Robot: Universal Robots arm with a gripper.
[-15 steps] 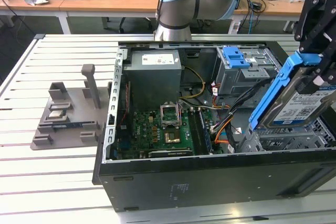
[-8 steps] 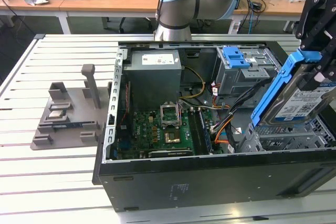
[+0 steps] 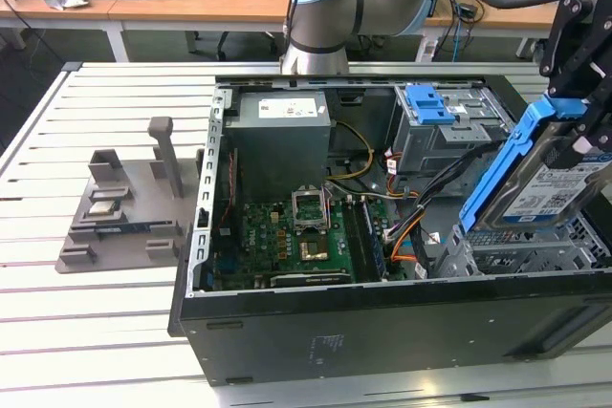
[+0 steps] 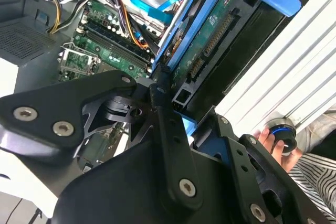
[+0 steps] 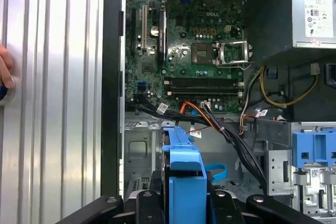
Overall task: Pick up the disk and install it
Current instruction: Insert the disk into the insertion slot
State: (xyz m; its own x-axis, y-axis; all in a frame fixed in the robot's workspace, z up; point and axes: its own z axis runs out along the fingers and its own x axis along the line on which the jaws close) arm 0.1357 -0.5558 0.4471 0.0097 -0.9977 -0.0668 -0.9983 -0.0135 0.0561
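Starting at 9 o'clock in the exterior view, a grey fixture (image 3: pixel 120 203) lies on the surface (image 3: pixel 57 332). The open computer case (image 3: pixel 382 332) sits centre. At 3 o'clock the pincer (image 3: pixel 577 140) clamps the disk (image 3: pixel 545 183), tilted above the drive cage (image 3: pixel 535 250).

The disk (image 3: pixel 555 179) tilts above the case (image 3: pixel 382 322) — fixture (image 3: pixel 124 217) toward the exterior view's left.
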